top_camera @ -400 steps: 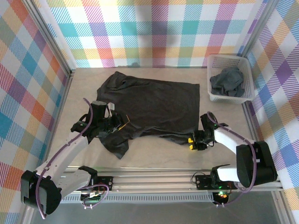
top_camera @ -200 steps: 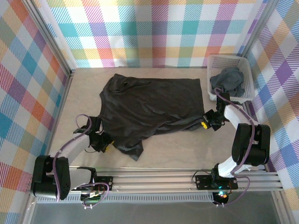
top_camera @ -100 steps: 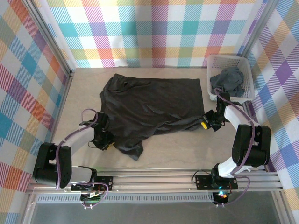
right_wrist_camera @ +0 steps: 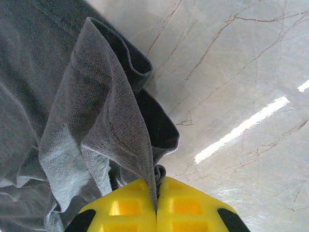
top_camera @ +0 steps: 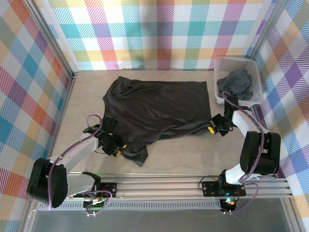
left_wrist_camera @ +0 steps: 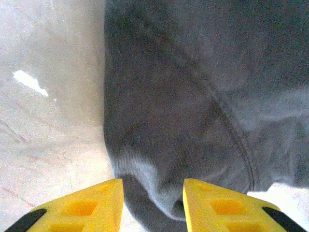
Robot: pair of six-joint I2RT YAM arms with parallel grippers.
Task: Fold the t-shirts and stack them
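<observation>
Left gripper is found nearest, at the near-left of the pale stone-patterned table. In the left wrist view its yellow fingers are seen parted, with the sleeve hem of the black-charcoal cloth t-shirt lying in the gap. No pinch on the cloth is seen, so this claw is taken as released

Right gripper is placed a little further back, on the right side. It is clenched on the t-shirt's right edge: in the right wrist view the yellow fingers are pressed together, with a thin fold of cloth caught between them. From the grip the cloth is drawn up into a ridge, lifted off the table

The t-shirt itself is spread across the middle of the table, collar toward the far-left, body mostly flat. Wrinkles are seen along the near edge, running toward the right gripper

White plastic lattice basket is set in the far-right corner, just beyond the right gripper. A second dark grey t-shirt is crumpled inside it
</observation>
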